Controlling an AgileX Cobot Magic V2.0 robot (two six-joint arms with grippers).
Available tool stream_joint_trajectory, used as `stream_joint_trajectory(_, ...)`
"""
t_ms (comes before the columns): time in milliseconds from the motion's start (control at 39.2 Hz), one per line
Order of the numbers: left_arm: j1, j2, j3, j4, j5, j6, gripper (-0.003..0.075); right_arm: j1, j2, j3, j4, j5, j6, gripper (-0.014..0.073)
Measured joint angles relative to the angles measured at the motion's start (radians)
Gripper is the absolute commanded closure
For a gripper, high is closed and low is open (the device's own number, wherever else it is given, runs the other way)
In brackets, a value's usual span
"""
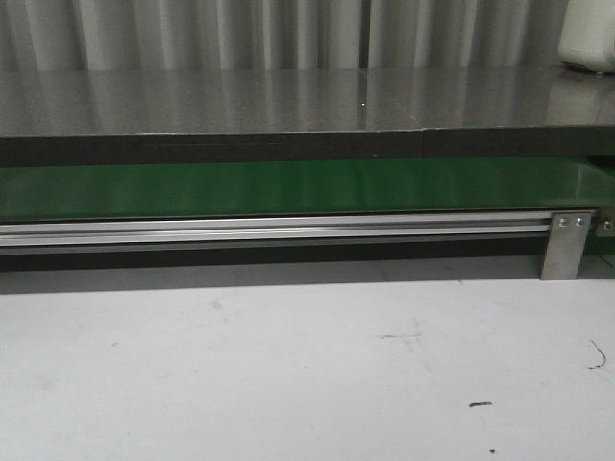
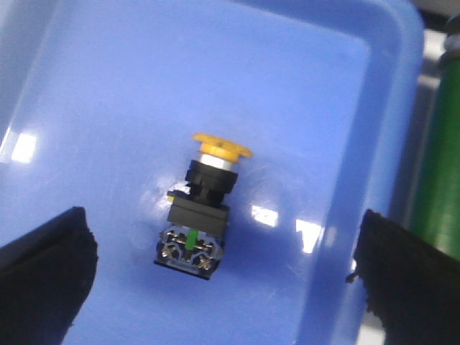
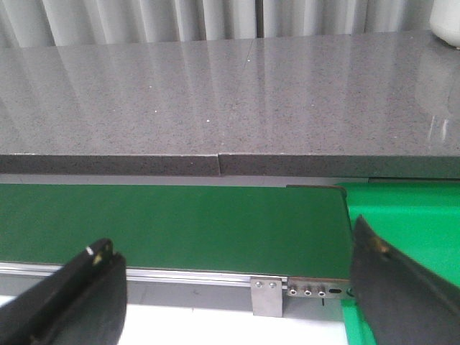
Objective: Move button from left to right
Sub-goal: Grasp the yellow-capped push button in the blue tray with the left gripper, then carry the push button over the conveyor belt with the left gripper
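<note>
In the left wrist view the button (image 2: 200, 208) lies on its side on the floor of a blue tray (image 2: 108, 93), near the middle of it, and it touches no wall of the tray. Its round orange-yellow cap (image 2: 221, 149) points away from the camera, a black collar and a black boxy body follow behind it, and the end nearest the camera shows metal screw terminals with a small green part between them. The left gripper (image 2: 223, 280) hangs over the tray with its two black fingers (image 2: 43, 273) wide apart, one on each side of the button, and neither of them touches it. Beside the raised rim of the tray a strip of green conveyor belt (image 2: 435, 165) is visible. In the right wrist view the right gripper (image 3: 237, 295) is also spread open and holds nothing; its dark fingers (image 3: 72, 295) stand over the green belt (image 3: 172, 223), where one belt section ends and a second, brighter green section (image 3: 410, 215) begins. Behind the belt runs a grey speckled stone counter (image 3: 215, 93) and behind that a corrugated metal wall (image 3: 180, 18). The front view shows the white tabletop (image 1: 288, 365) with a few dark marks, the aluminium rail (image 1: 269, 229) with a metal bracket (image 1: 565, 245), the green belt above it and the counter; no arm and no button appear in this view
</note>
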Motion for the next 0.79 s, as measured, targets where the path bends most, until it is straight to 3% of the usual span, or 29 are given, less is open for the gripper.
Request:
stream_joint_trajectory(485, 0.018, 0.231, -0.058, 0.041, 0.011, 0.053, 0.0054, 0.000, 0.000, 0.000, 0.000, 0.000, 0.000, -0.0052)
stream_joint_trajectory(561, 0.018, 0.236, -0.058, 0.049, 0.011, 0.055, 0.0131, 0.000, 0.000, 0.000, 0.000, 0.000, 0.000, -0.0052)
stream_joint_trajectory(791, 0.016, 0.236, -0.072, 0.063, 0.013, 0.055, 0.0523, 0.000, 0.000, 0.000, 0.000, 0.000, 0.000, -0.0052)
